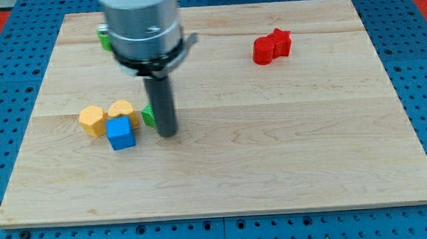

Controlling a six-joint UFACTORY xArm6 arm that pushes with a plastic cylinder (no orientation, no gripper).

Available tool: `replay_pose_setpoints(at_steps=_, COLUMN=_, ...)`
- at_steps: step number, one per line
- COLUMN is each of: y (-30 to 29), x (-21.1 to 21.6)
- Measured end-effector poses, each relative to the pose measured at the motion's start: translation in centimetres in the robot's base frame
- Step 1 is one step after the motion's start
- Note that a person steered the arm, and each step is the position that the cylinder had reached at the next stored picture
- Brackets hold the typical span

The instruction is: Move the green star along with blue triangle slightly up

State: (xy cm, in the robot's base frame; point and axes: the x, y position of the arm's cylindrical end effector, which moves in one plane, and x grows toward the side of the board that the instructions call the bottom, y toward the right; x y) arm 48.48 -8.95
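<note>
Nearest the view's bottom, a blue block is seen on the bench; it reads as a cube more than a triangle, so its shape cannot be settled. Just to its right the tip of the tool, a plain rod with no jaws and nothing held, is set on the wood. A green block, taken to be the star, is pressed against the rod's left side and mostly hidden by it. Beyond the blue block, a yellow heart and a yellow hexagon-like block are clustered, touching or nearly so. Farther off, two red blocks lie together at the right, and a second green block is half hidden behind the arm at the top.

For the step to go well, the tip should be brought below both pieces and a short, slow push upward made, centred so neither piece slips sideways. The yellow heart is likely to be nudged, so the stroke is best kept brief.
</note>
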Motion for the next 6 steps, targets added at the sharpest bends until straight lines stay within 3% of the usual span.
replay_pose_setpoints(at_steps=6, y=-2.8, x=-9.1)
